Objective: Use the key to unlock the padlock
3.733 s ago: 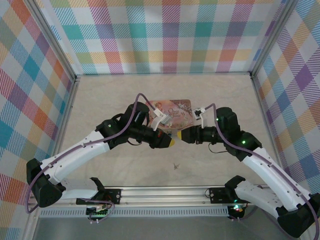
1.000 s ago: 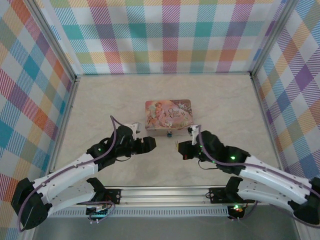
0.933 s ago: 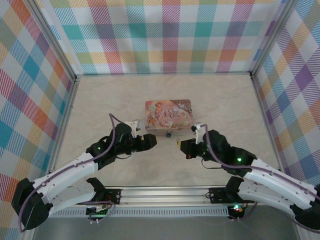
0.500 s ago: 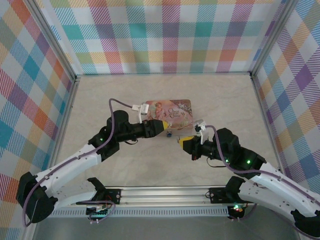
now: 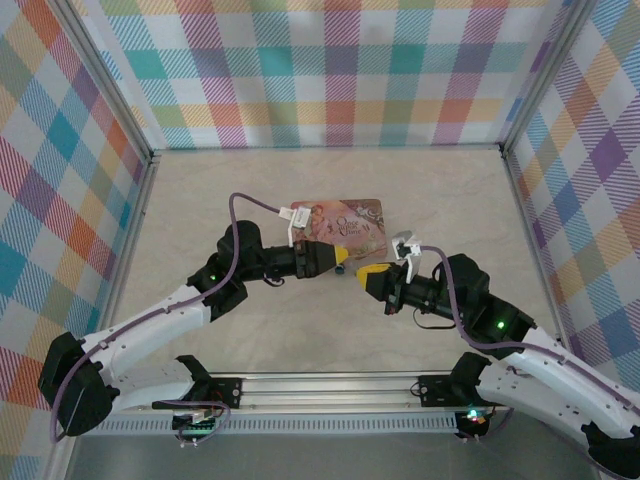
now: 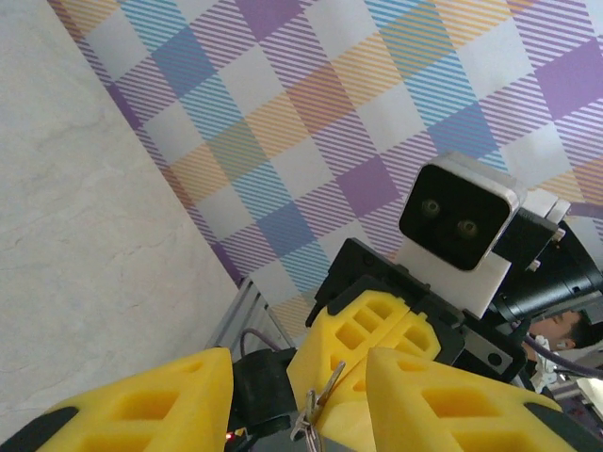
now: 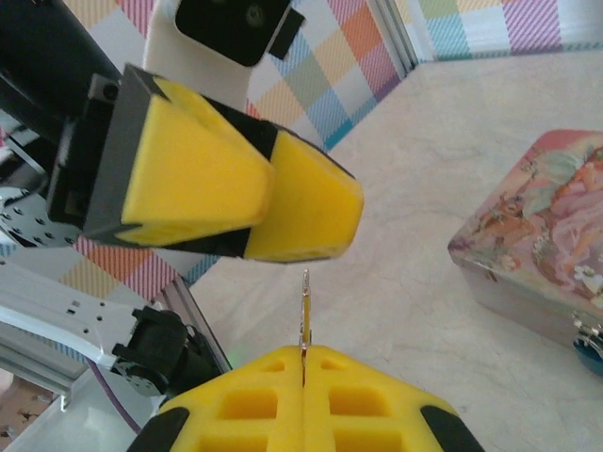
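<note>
Bluish-grey metal cut off by the right edge of the right wrist view is the padlock [image 7: 591, 350]. It sits at the front wall of the pink illustrated tin [image 7: 532, 235], off to the right of the right claw [image 7: 303, 363] and apart from it. Its keyhole cannot be made out, and from above the lock is only a small spot by the claw tips. The right claw's yellow fingers are pressed together on the key [image 7: 304, 311], whose thin silvery blade sticks out past the tips while its other end is buried between the pads. The left claw [image 6: 298, 377] faces the right one tip to tip, just beyond the key's end; its fingers stand partly apart with nothing clamped between them. Whether the key's end reaches into that gap or stops short of it cannot be told.
</note>
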